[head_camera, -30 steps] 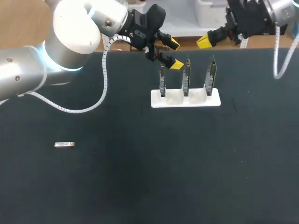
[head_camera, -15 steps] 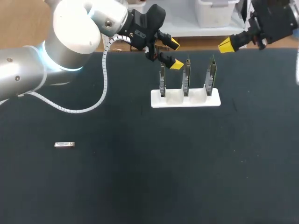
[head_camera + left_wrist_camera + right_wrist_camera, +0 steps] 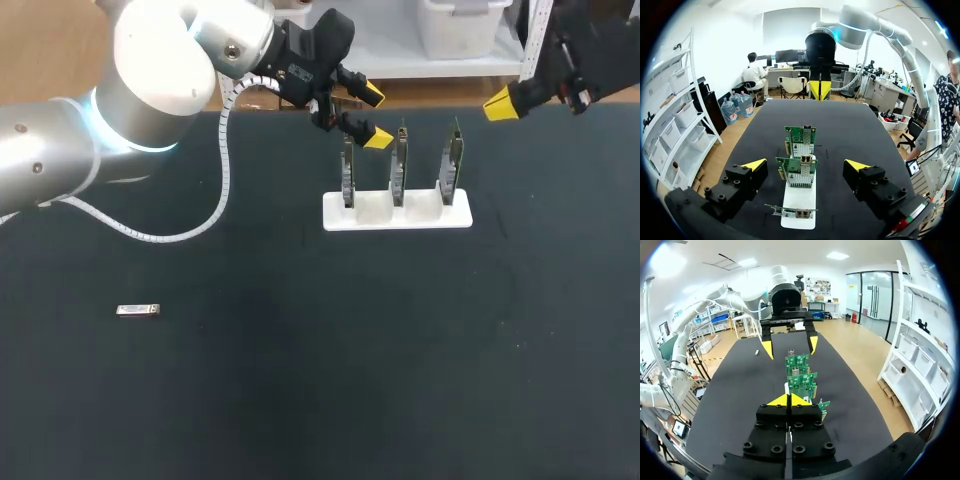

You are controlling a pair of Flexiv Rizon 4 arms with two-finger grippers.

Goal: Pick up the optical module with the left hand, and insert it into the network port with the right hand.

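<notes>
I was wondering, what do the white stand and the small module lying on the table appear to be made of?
The white stand looks like matte plastic: uniformly white, no glare. The optical module looks like metal: silvery-grey with a bright sheen, though too small to be sure.

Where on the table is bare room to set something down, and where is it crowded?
Free: the table in front of the white stand, and the stretch between stand and small module. Crowded: around the cards on the stand, where the left gripper hangs close.
</notes>
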